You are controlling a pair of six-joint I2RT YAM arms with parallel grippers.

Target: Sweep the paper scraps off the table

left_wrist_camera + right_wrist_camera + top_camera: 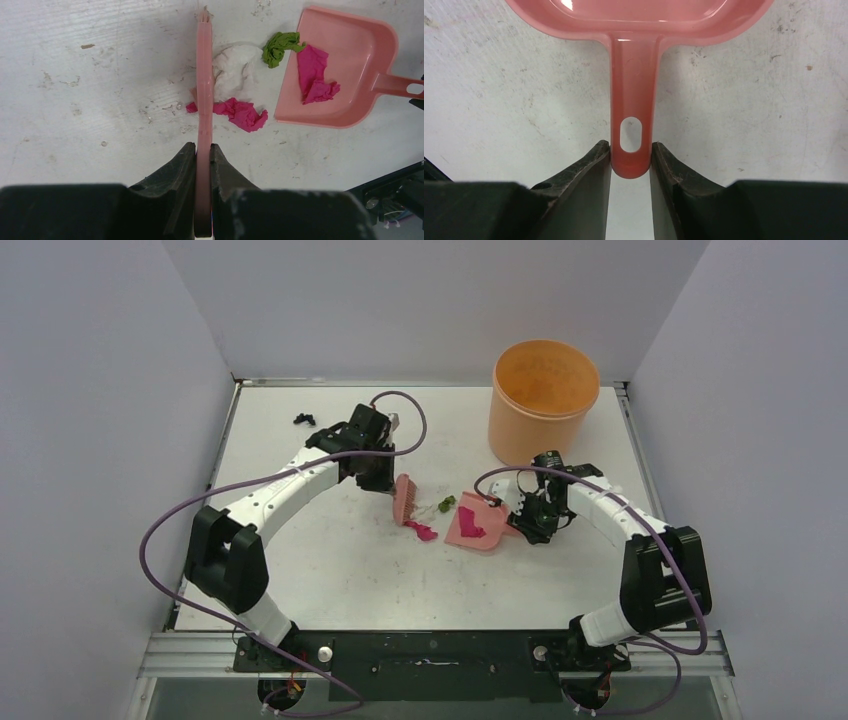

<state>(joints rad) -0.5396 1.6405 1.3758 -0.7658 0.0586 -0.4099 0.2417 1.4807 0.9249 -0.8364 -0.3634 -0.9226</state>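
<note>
My left gripper [203, 150] is shut on the handle of the pink hand brush [204, 85], which stands on the table [330, 570] mid-centre [405, 498]. Beside the brush lie a white scrap [234, 70], a magenta scrap [242, 113] [421, 531] and a green scrap [279, 47] [445, 504] at the dustpan's mouth. My right gripper [630, 157] is shut on the end of the pink dustpan's handle [630, 100]. The dustpan [478, 523] [350, 65] holds another magenta scrap [314, 75]. A black scrap [304, 420] lies far left.
An orange bucket [543, 400] stands at the back right of the table. Grey walls close in the left, back and right sides. The arm bases and a metal rail run along the near edge.
</note>
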